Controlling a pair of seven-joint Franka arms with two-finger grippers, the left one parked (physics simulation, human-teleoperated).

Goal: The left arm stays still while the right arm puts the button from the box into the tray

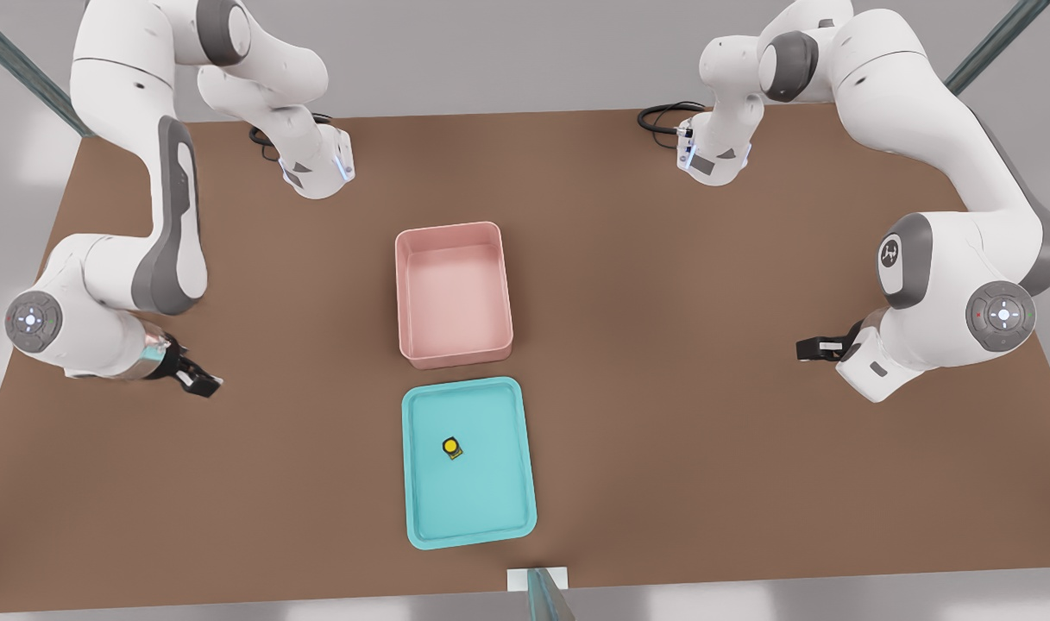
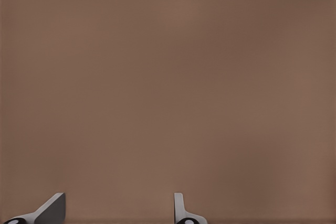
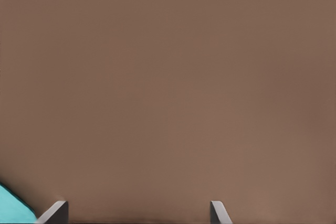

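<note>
Your button (image 1: 450, 446) sits in the tray (image 1: 507, 509), yellow cap up, a little toward the front view's left of the tray's middle. The box (image 1: 453, 235) stands just beyond the tray, apart from it, with nothing in it. Your end effector (image 1: 198, 380) hangs over bare surface (image 1: 680, 431) well off to the front view's left of the tray, fingers (image 3: 55, 212) spread and holding nothing. The wrist view catches one tray corner.

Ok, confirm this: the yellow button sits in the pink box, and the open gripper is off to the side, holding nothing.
Not quite: the front view shows the button in the teal tray, not the pink box. The gripper is indeed open, off to the side, holding nothing.
</note>
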